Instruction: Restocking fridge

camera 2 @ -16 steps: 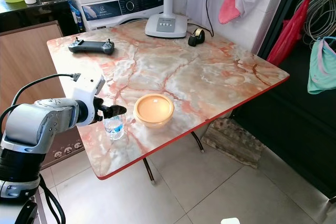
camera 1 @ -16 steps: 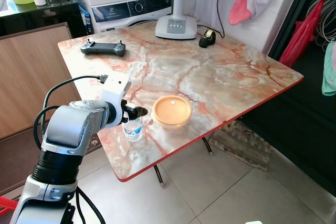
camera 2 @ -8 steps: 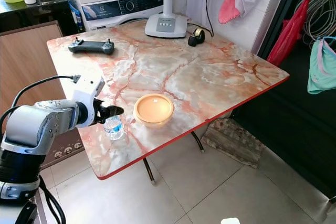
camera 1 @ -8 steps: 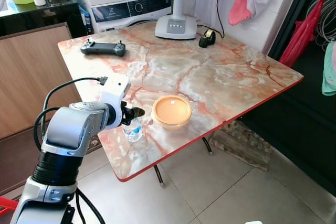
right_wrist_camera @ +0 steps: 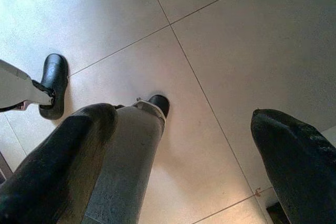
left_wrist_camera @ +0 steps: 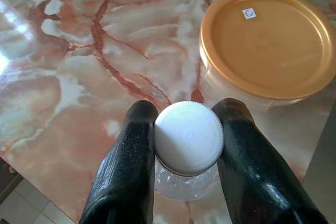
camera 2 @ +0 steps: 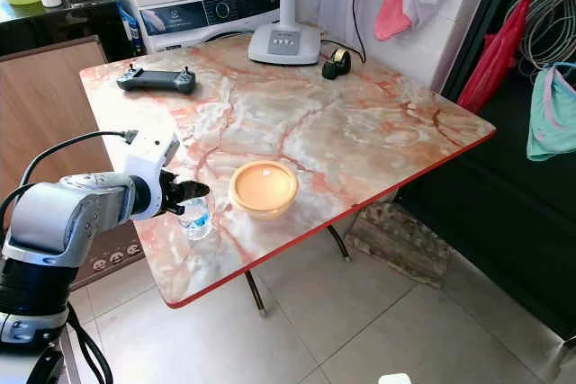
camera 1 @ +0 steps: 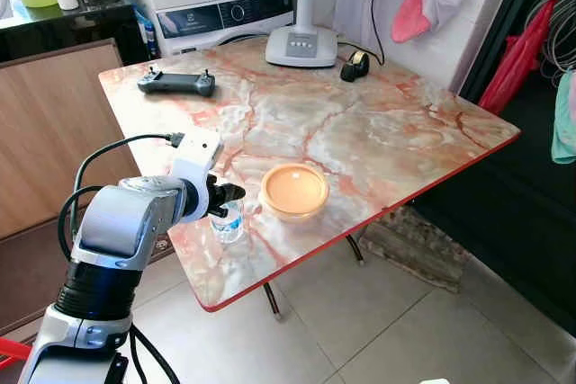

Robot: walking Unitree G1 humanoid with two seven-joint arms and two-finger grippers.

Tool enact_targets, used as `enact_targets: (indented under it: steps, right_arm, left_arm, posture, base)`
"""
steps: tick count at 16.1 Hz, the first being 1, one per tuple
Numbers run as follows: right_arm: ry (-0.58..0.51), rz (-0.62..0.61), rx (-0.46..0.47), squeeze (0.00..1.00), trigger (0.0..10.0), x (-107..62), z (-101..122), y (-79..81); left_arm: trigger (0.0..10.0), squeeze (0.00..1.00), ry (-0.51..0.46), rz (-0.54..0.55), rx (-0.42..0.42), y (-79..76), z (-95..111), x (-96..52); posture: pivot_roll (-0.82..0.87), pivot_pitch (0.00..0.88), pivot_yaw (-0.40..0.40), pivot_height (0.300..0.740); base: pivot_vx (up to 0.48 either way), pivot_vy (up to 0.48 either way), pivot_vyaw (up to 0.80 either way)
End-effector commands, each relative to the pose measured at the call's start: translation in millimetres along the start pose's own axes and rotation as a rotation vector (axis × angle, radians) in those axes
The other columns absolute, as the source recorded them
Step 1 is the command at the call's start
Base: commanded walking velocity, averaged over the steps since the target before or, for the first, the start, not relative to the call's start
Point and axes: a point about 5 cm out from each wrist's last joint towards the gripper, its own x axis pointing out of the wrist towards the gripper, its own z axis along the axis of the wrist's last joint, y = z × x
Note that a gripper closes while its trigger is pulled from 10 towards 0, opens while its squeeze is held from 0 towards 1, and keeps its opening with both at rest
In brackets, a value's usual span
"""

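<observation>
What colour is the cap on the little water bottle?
White; the bottle cap shows best in the left wrist view, pinched in the left claw.

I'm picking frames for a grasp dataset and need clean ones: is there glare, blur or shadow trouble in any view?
Left wrist view: sharp; left gripper closed on the water bottle cap, a bright glare patch on the marble table. Eye views: evenly lit, unblurred. Right wrist view: right gripper fingers dark and soft-edged up close, over a bright floor.

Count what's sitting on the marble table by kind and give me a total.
Bottle: 1
Tub with orange lid: 1
Controller: 1
Fan: 1
Tape dispenser: 1
Total: 5
</observation>
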Motion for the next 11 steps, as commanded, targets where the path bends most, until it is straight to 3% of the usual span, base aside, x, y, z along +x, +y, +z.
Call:
enact_targets:
  steps: [1, 4, 5, 7, 8, 9, 11]
  right_arm:
    - [0.014, -0.002, 0.007, 0.00, 10.0, -0.6, -3, -0.8]
    - [0.014, 0.001, 0.007, 0.00, 10.0, -0.7, -3, -0.6]
    - [0.014, 0.003, 0.007, 0.00, 10.0, -0.6, -3, -0.3]
    - [0.014, 0.004, 0.008, 0.00, 10.0, -0.7, -4, -0.2]
    - [0.014, 0.005, 0.006, 0.00, 10.0, -0.6, -4, 0.0]
    - [0.015, 0.005, 0.004, 0.00, 10.0, -0.6, -4, 0.1]
    - [0.016, 0.005, 0.004, 0.00, 10.0, -0.6, -4, 0.2]
  left_arm:
    - [0.0, 0.00, 0.004, 0.035, 0.014, 3.4, -3, 0.9]
    - [0.0, 0.00, -0.053, 0.135, 0.023, 17.8, 3, -4.5]
    - [0.0, 0.00, -0.145, 0.227, 0.006, 34.0, 14, -15.7]
    - [0.0, 0.00, -0.213, 0.325, -0.019, 53.5, 20, -30.8]
    - [0.0, 0.00, -0.225, 0.405, -0.046, 71.2, 13, -40.2]
    - [9.9, 0.00, -0.188, 0.509, -0.049, 91.2, -4, -47.6]
    - [10.0, 0.00, -0.137, 0.598, -0.012, 108.4, -30, -53.0]
  posture:
    - [0.19, 0.000, -0.028, 0.740]
    - [0.19, 0.000, -0.031, 0.740]
    - [0.19, 0.000, -0.029, 0.740]
    - [0.19, 0.000, -0.029, 0.740]
    - [0.19, 0.000, -0.028, 0.740]
    - [0.19, 0.000, -0.028, 0.740]
    - [0.19, 0.000, -0.026, 0.740]
  base:
    - [0.000, 0.000, 0.00]
    - [0.000, 0.000, 0.00]
    - [0.000, 0.000, 0.00]
    - [0.000, 0.000, 0.00]
    - [0.000, 0.000, 0.00]
    - [0.000, 0.000, 0.00]
    - [0.000, 0.000, 0.00]
